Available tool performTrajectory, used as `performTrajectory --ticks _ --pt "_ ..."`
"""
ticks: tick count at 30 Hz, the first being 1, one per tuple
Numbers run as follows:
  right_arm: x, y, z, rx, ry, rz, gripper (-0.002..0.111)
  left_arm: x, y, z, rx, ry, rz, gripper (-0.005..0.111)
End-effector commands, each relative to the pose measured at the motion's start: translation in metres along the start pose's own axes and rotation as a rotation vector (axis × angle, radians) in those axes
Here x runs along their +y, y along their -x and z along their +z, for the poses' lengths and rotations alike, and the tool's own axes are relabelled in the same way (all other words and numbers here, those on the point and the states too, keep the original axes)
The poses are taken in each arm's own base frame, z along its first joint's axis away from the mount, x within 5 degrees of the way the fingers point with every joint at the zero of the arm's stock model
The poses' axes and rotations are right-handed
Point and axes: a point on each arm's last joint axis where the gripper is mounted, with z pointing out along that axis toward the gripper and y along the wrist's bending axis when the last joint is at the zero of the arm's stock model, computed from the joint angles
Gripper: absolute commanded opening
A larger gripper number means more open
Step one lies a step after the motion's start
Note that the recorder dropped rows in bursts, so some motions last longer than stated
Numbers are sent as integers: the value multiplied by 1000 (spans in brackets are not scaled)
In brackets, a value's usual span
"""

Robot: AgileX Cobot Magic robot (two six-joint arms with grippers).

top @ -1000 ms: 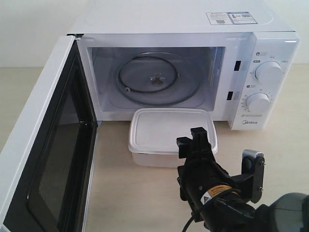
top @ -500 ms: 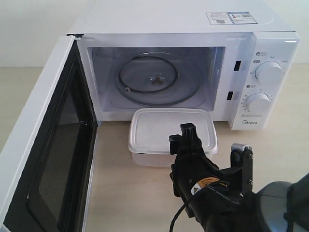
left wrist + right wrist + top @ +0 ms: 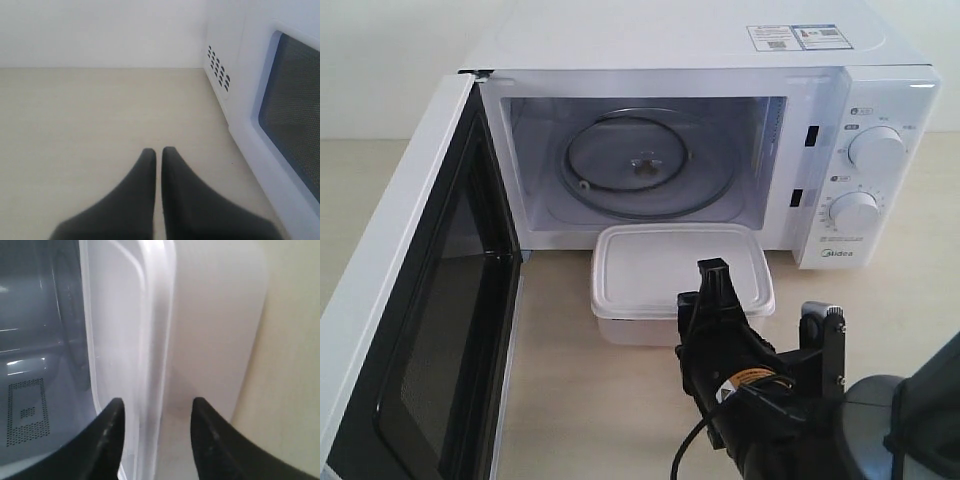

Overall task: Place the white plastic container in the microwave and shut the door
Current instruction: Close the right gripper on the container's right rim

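The white plastic container (image 3: pixel 660 265) sits lidded on the table just in front of the microwave (image 3: pixel 720 40). The door (image 3: pixel 400 300) is swung wide open to the left, and the glass turntable (image 3: pixel 640 165) inside is bare. My right gripper (image 3: pixel 712 272) is open at the container's near edge. In the right wrist view the right gripper (image 3: pixel 156 410) straddles the rim of the container (image 3: pixel 210 315), one finger over the lid and one beside the wall. My left gripper (image 3: pixel 158 151) is shut on nothing above the table; it is out of the exterior view.
Two round dials (image 3: pixel 876 150) sit on the microwave's right panel. In the left wrist view the door's outer face with its dark window (image 3: pixel 295 110) and the side vents (image 3: pixel 218 65) lie close beside the left gripper. Beige table (image 3: pixel 580 400) lies between door and container.
My right gripper has moved forward to the container's near edge, its fingers now around the rim. The container has shifted slightly right. The door has not moved.
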Motion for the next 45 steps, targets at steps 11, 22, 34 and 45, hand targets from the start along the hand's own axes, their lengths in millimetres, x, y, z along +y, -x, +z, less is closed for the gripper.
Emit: performTrajectory --ticks 11,22,34,45 --pt "2 6 6 -12 -3 7 51 0 -1 0 -1 1 -2 4" --pt "16 -6 17 7 13 -1 51 0 -1 0 -1 1 -2 4" --pt "13 -3 17 -29 -21 -38 12 0 -1 0 -1 1 -2 4" --pt "13 -8 16 33 0 -107 0 0 -1 0 -1 1 -2 4"
